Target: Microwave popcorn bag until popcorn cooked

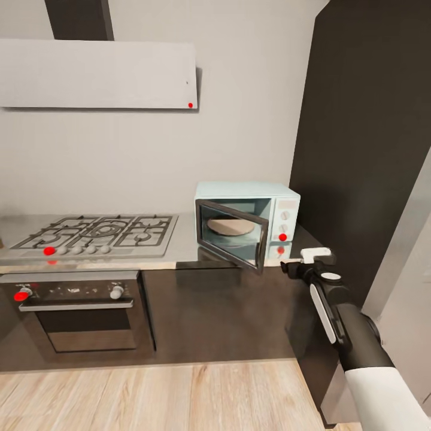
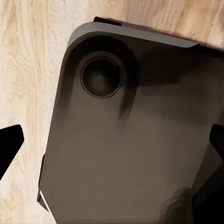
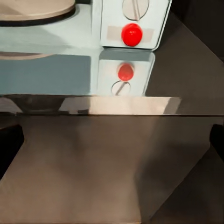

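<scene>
We see the boxy pale-blue microwave [image 1: 246, 222], glass door swung open, on the glossy steel tabletop [image 1: 179, 254]; our right tool [image 1: 291, 267] hovers beside it, fingers spread wide.

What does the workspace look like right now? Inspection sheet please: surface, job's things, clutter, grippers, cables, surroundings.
Surface: pale grey steel-look countertop, reflective, carrying the hob and microwave.
Job's things: small pale blue microwave with its dark glass door swung open, round beige turntable plate inside, red button on its white panel; popcorn bag nothing seen.
Clutter: nothing seen.
Grippers: right gripper off the counter's front edge, just right of the open door, fingers apart, holding nothing; left gripper fingers wide apart over a dark grey robot part and wood floor.
Cables: nothing seen.
Surroundings: grey gas hob, black oven, tall dark cabinet, wall hood.
</scene>
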Controlling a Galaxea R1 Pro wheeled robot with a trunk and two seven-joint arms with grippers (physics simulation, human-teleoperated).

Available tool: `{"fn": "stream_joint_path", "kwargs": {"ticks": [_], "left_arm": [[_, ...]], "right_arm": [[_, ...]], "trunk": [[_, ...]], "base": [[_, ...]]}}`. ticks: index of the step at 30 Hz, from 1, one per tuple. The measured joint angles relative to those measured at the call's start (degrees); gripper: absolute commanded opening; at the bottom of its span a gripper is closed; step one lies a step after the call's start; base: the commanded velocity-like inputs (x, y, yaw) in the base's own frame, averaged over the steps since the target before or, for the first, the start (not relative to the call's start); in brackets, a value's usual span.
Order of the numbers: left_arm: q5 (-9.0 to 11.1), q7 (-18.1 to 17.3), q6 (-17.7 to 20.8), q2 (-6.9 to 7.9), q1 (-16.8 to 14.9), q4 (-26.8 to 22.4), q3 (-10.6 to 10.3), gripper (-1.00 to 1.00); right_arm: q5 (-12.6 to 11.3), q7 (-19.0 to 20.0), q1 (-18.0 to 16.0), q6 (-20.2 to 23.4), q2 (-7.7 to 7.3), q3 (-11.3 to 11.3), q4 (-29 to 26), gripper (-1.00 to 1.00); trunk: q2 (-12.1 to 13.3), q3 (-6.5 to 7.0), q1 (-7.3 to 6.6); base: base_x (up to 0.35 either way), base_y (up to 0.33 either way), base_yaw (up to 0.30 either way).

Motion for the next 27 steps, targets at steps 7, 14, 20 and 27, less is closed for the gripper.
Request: {"fn": "stream_joint_path", "kwargs": {"ticks": [7,14,20,27], "left_arm": [[-0.1,-0.4,0.0,0.10,0.0,0.1,0.0,1.00],[-0.1,-0.4,0.0,0.10,0.0,0.1,0.0,1.00],[-0.1,-0.4,0.0,0.10,0.0,0.1,0.0,1.00],[-0.1,-0.4,0.0,0.07,0.0,0.1,0.0,1.00]], "right_arm": [[0.0,-0.7,0.0,0.0,0.51,0.6,0.0,1.00],[0.1,-0.7,0.0,0.0,0.35,0.4,0.0,1.00],[0.0,-0.6,0.0,0.0,0.41,0.5,0.0,1.00],[-0.1,-0.6,0.0,0.0,0.43,0.6,0.0,1.00]], "trunk": [[0.0,0.00,-0.03],[0.0,0.00,-0.02],[0.0,0.00,-0.02],[0.0,0.00,-0.01]], "base": [[0.282,0.000,0.000],[0.302,0.000,0.000],[0.276,0.000,0.000],[0.210,0.000,0.000]]}}
